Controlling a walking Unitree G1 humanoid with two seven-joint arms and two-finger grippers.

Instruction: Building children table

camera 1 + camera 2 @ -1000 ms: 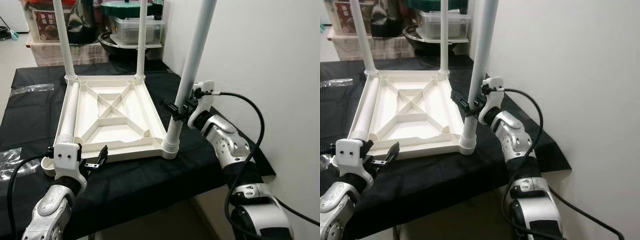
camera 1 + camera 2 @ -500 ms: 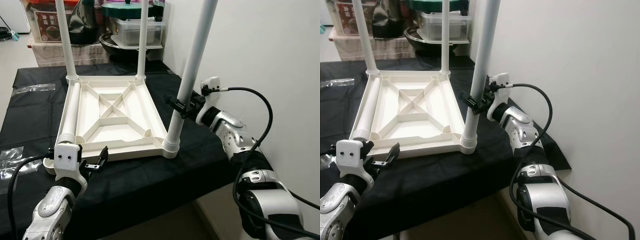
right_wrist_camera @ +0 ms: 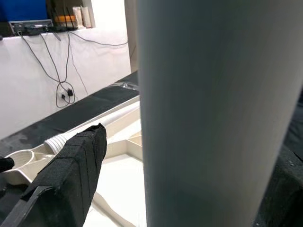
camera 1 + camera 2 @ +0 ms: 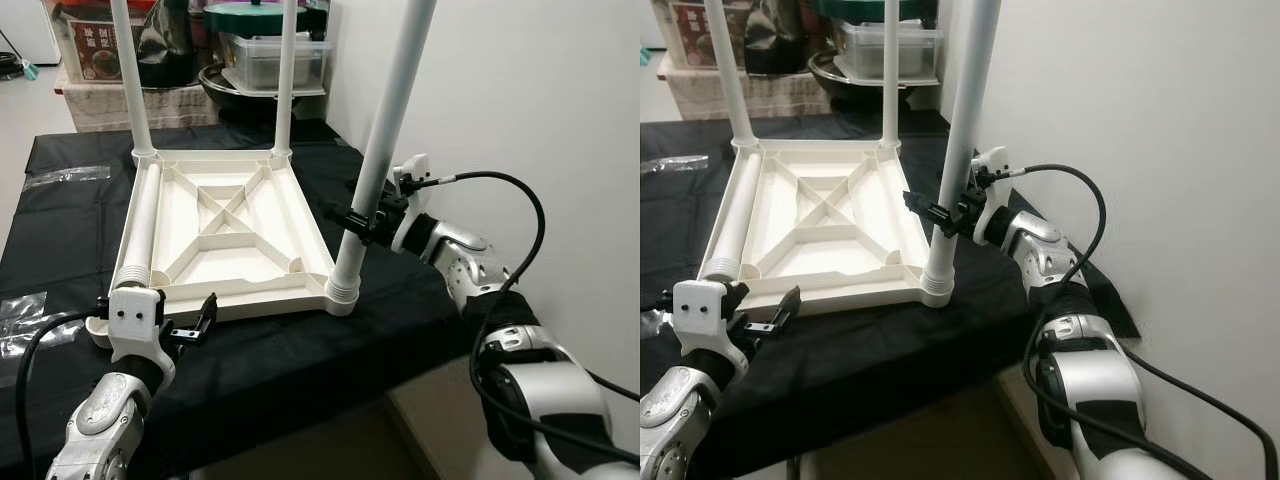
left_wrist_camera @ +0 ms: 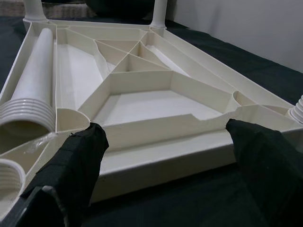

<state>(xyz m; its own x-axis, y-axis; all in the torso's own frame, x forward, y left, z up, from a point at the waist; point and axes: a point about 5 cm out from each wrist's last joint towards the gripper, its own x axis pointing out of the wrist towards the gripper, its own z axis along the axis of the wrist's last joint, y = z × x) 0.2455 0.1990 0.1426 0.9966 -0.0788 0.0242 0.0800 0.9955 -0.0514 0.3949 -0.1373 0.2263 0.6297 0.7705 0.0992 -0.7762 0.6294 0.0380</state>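
Right now the upturned white tabletop [image 4: 225,235] lies on the black-draped table [image 4: 300,350]; the right gripper [image 4: 358,218] stands open around the near-right upright leg [image 4: 385,150], while the left gripper [image 4: 190,322] hovers spread at the near edge, beside the loose leg [image 4: 138,225]

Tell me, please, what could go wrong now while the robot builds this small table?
1. The right gripper is open around the near right leg low down, so the long upper part could lean and strain its socket.
2. The loose leg lies inside the tabletop, unfitted; it may roll if the tabletop is jolted.
3. The left gripper is open before the tabletop's near edge and may nudge it.
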